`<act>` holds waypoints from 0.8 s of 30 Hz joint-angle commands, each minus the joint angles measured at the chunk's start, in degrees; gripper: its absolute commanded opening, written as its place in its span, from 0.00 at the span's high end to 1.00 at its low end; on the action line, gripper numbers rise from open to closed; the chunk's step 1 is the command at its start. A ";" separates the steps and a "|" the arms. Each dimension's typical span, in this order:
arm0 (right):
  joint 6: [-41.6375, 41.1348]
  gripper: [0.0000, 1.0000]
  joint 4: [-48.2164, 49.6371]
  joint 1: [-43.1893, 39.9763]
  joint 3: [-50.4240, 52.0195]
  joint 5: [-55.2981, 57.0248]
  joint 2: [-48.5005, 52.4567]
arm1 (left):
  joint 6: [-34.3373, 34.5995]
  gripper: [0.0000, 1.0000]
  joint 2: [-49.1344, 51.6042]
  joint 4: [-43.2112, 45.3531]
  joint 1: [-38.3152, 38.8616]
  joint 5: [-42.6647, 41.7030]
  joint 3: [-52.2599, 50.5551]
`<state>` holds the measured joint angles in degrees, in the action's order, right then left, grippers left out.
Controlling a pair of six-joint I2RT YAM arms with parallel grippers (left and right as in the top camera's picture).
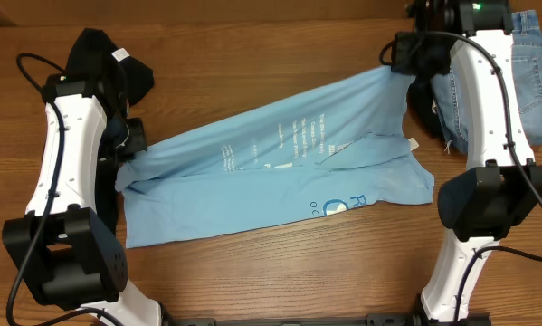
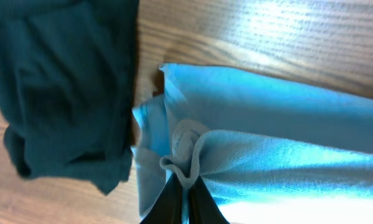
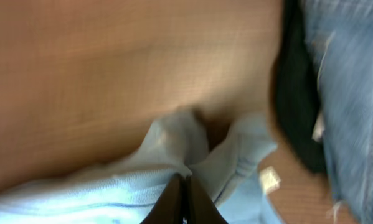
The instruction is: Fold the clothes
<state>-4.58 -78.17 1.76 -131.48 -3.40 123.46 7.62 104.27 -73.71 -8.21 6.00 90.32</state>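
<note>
Overhead view: even, soft light from above, sharp, no blur; only faint shadows on the wood surface (image 1: 252, 54). Left wrist view: strong glare on the surface at far right. T-shirt (image 2: 286, 155) washes out to near-white along the near edge. Dark cloth (image 2: 61, 87) at left is underexposed, folds barely readable, slightly soft. Right wrist view: heavy blur throughout, warm tint. Denim shorts (image 3: 354, 93) at right are smeared, no crisp edges anywhere.

Thin light-blue T-shirt (image 1: 252, 195): white print too small to read.
Blue denim shorts (image 3: 354, 93): blurred, cut by right edge.
Dark crumpled cloth (image 2: 61, 87): cut by top edge.
</note>
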 commanded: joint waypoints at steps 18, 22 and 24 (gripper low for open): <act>-1.22 0.96 4.28 0.74 2.95 6.71 -11.56 | 1.38 0.96 0.17 11.06 0.11 1.46 -0.55; -1.22 0.96 -0.48 0.74 2.95 6.49 -13.42 | 1.14 0.96 0.17 10.97 0.11 1.68 -0.55; -1.22 0.96 -0.76 0.74 5.53 5.14 -13.42 | 1.14 0.96 0.17 10.99 0.11 1.68 -0.55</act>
<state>-5.96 -79.64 3.73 -128.07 0.93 111.22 8.67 104.27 -62.76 -8.21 5.61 90.13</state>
